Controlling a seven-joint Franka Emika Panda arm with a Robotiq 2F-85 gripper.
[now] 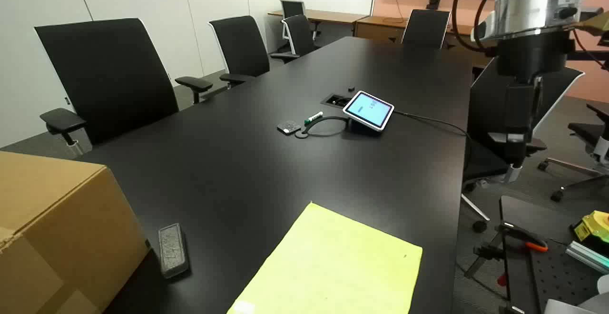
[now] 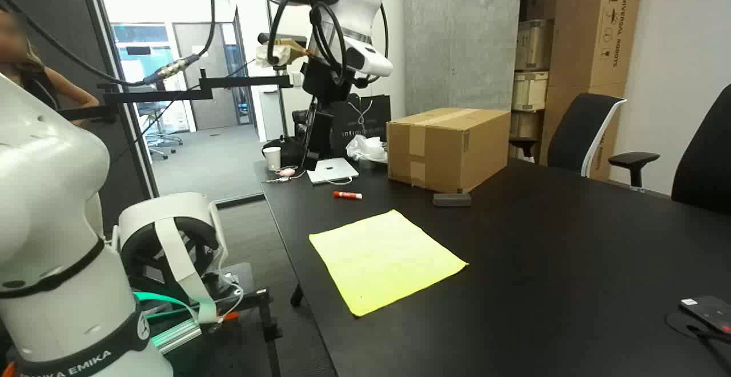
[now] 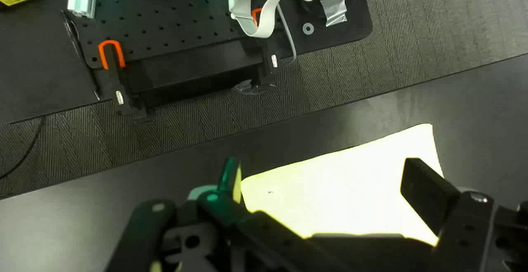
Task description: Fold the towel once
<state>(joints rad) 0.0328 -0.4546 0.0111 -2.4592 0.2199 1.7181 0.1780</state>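
Observation:
The towel [image 1: 333, 266] is a pale yellow-green cloth lying flat and spread out on the black table. It shows whole in an exterior view [image 2: 388, 263], with one corner towards the table's edge. My gripper [image 1: 516, 154] is up in the air, pointing down, apart from the towel; it also shows in an exterior view [image 2: 311, 163]. In the wrist view, my gripper [image 3: 324, 171] has its two fingers wide apart with nothing between them. The towel [image 3: 338, 193] lies below, seen between the fingers, its near part hidden by the gripper body.
A brown cardboard box [image 2: 428, 154] and a dark grey block [image 2: 452, 200] stand beyond the towel. A red marker [image 2: 348, 195] and a laptop [image 2: 337, 170] lie near the table's edge. A tablet [image 1: 368, 109] stands further along. A cart [image 3: 165, 29] is beside the table, across a gap.

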